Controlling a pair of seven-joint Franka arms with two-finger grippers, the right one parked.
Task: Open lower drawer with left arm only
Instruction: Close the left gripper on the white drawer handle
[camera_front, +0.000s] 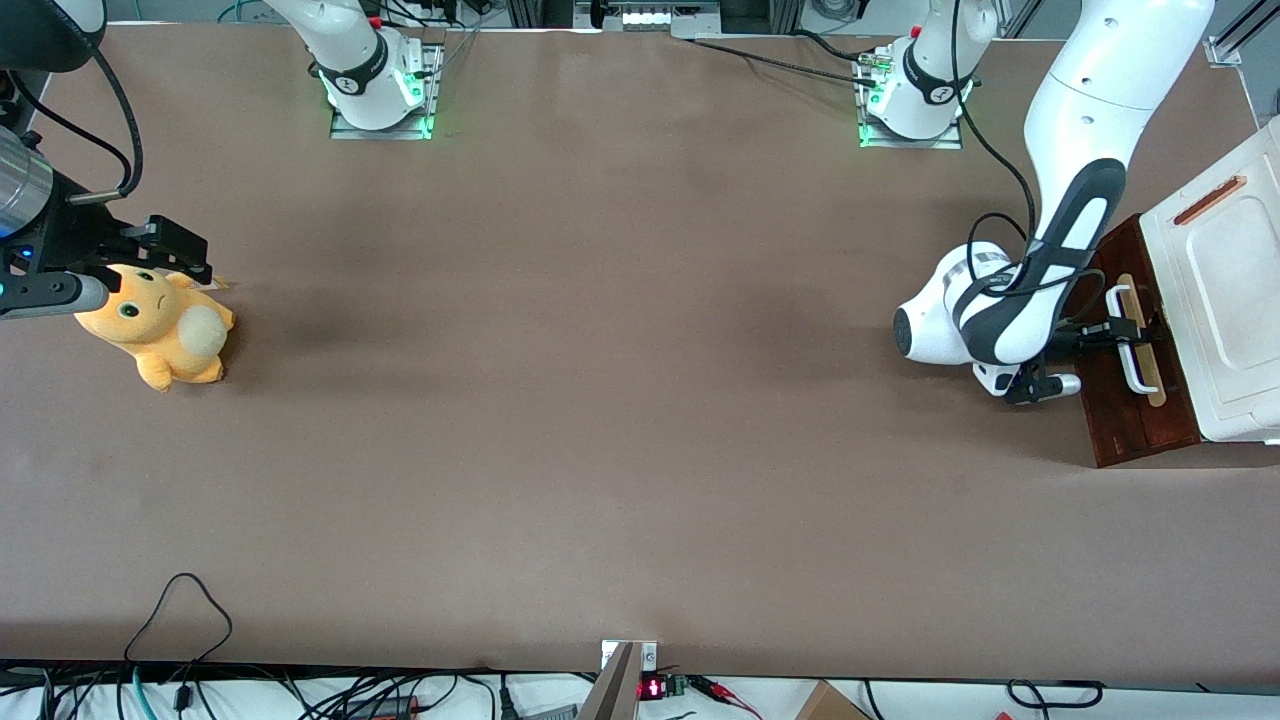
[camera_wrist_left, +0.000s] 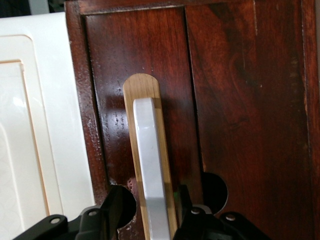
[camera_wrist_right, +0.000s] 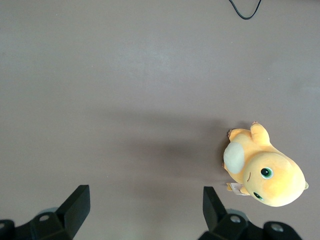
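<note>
Two fingers of the hand (camera_wrist_left: 152, 220) straddle the white handle (camera_wrist_left: 150, 165) without pinching it, at the lower drawer (camera_front: 1135, 400) on the front view's right edge; a pull now risks slipping off.

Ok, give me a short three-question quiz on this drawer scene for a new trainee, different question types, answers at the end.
1. True or false: the left arm's tool has one finger on each side of the white handle.
2. Multiple choice: what does the handle sit over? A) a pale wood strip B) a metal plate C) a brown slot
3. Short answer: what lies toward the parked arm's end of the table?

Key
1. True; the tool is in front of the lower drawer, fingers straddling the bar.
2. A, the pale wood strip.
3. An orange plush toy.
</note>
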